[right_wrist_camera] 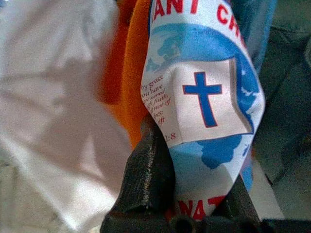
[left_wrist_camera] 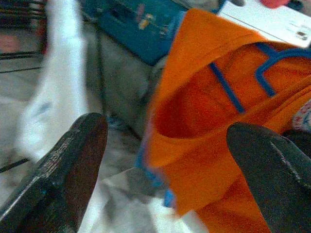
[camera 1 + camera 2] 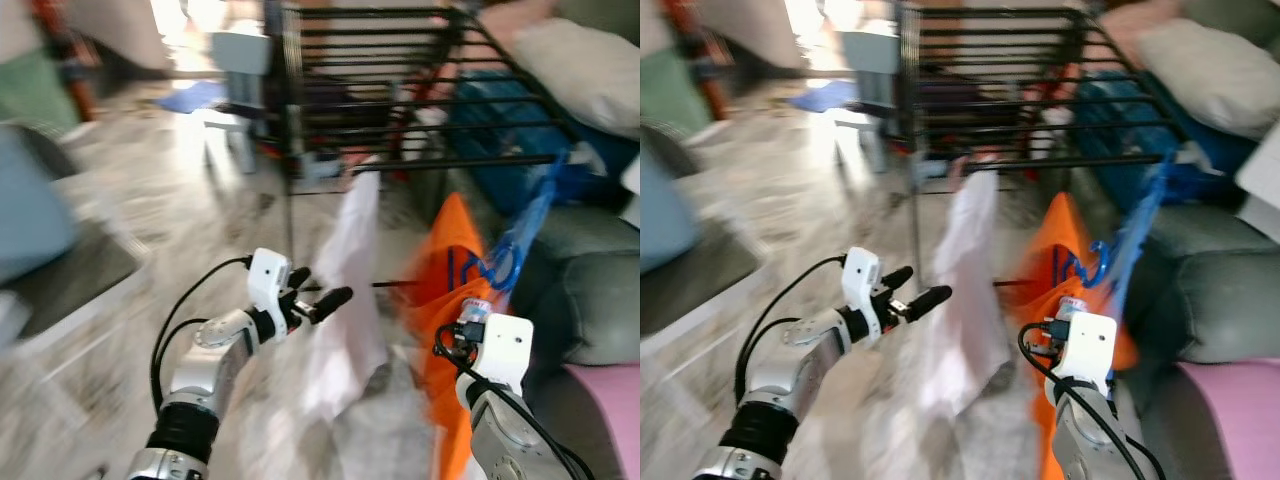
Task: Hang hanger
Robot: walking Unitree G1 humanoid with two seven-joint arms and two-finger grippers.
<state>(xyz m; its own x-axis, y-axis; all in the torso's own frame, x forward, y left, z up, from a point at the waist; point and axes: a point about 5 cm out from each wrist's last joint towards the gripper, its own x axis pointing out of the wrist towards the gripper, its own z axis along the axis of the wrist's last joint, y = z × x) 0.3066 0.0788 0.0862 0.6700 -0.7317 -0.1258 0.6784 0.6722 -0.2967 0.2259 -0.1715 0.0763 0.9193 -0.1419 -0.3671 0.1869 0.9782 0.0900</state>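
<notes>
Right claw (image 1: 194,194): clenched on the printed front of the orange shirt (image 3: 450,290), cloth bunched between its two black fingers (image 1: 148,170); print shows a blue cross on a white square with red lettering. Left claw (image 3: 318,298): released, fingers spread with nothing between them, held out near the robot and pointing right toward a white garment (image 3: 350,300).

The orange shirt hangs on a blue hanger (image 2: 265,68), right of the white garment; hanger hook rises toward a blue strip (image 3: 530,220) slanting up to the right. Beyond both garments stands a black drying rack (image 3: 400,90), bars horizontal. Grey sofa (image 3: 590,300) at right, white pillow (image 3: 590,70) far right. Head views blurred.
</notes>
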